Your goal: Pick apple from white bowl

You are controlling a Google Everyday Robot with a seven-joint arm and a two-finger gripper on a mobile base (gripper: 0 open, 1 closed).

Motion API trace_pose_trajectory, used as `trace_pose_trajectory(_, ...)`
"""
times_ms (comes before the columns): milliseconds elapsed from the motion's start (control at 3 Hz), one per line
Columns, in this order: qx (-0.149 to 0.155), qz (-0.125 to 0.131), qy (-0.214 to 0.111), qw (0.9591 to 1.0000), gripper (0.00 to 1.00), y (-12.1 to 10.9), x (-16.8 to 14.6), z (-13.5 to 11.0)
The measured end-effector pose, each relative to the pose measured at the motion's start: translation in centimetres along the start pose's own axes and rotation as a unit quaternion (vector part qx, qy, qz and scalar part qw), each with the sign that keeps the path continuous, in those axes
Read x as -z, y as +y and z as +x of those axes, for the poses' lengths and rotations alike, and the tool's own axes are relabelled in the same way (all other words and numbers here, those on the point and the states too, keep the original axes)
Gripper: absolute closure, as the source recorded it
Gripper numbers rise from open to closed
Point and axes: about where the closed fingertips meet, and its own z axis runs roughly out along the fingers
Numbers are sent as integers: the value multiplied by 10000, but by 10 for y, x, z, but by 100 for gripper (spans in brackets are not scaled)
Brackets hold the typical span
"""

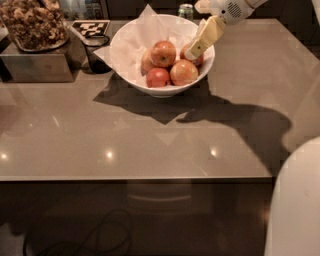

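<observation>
The white bowl (131, 70) stands at the back middle of the table, lined with crumpled white paper (145, 25). It holds several red-yellow apples: one on top (163, 53), one at the front right (183, 72), one at the front (158, 77), and one on the right partly hidden behind the gripper. My gripper (193, 54) reaches down from the upper right over the bowl's right rim. Its tip is at the right-hand apple, just above the front-right one.
A small dark cup (95, 52) stands left of the bowl. A metal box (35, 65) topped with brown dried pieces is at the far left. A checkered marker (90, 27) and a green can (186, 10) are behind. My white body (295, 200) fills the bottom right.
</observation>
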Motion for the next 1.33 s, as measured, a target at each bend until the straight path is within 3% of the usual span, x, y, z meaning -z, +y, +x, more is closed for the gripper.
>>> trace_pose_trajectory(1333, 111, -805, 137, 9966, 0, -2, -95, -12)
